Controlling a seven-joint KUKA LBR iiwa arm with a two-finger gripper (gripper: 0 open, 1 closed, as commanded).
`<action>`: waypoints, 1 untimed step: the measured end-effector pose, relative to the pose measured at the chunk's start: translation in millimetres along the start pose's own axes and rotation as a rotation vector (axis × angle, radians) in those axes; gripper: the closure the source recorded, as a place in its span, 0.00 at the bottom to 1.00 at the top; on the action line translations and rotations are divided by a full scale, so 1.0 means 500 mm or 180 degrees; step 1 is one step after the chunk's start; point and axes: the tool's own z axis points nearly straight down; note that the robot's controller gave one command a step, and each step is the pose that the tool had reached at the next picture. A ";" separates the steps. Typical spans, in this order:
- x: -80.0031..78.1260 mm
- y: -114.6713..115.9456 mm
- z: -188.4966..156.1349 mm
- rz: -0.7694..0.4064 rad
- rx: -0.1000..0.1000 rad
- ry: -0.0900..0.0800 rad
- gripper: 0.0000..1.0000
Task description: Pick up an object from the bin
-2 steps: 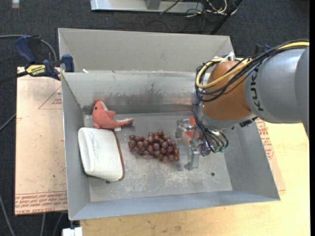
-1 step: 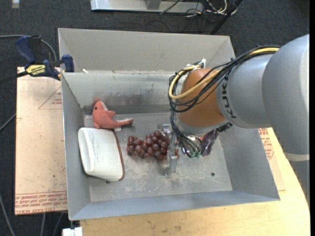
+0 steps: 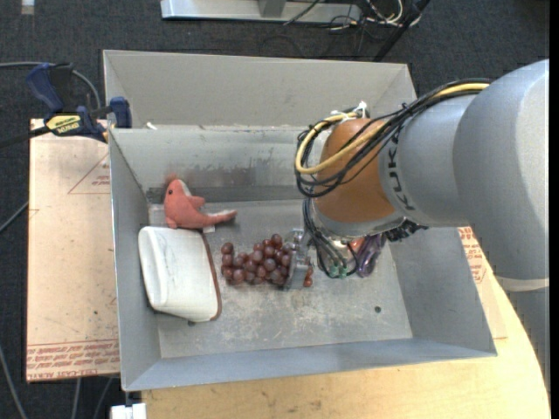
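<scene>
Down on the scuffed bin floor [image 3: 349, 308], jaws beside the grape bunch [image 3: 255, 263]; opening unreadable.

Black capital letters reading "KUK", the visible part of the maker's name, run along the grey casing of the arm [image 3: 454, 164], next to its orange cover [image 3: 354, 177]. No other text is legible.

- Dark grey carpeted floor [image 3: 87, 16] all around.
- Flat silver metal bar [image 3: 253, 5] on it at top.
- Tangle of black cables [image 3: 381, 5] just beside the bar.
- Pale wooden tabletop [image 3: 349, 395] at bottom right.
</scene>
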 end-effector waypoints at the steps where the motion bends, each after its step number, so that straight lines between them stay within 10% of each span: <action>1: 0.000 0.000 0.000 -0.0001 0.0001 0.0000 1.00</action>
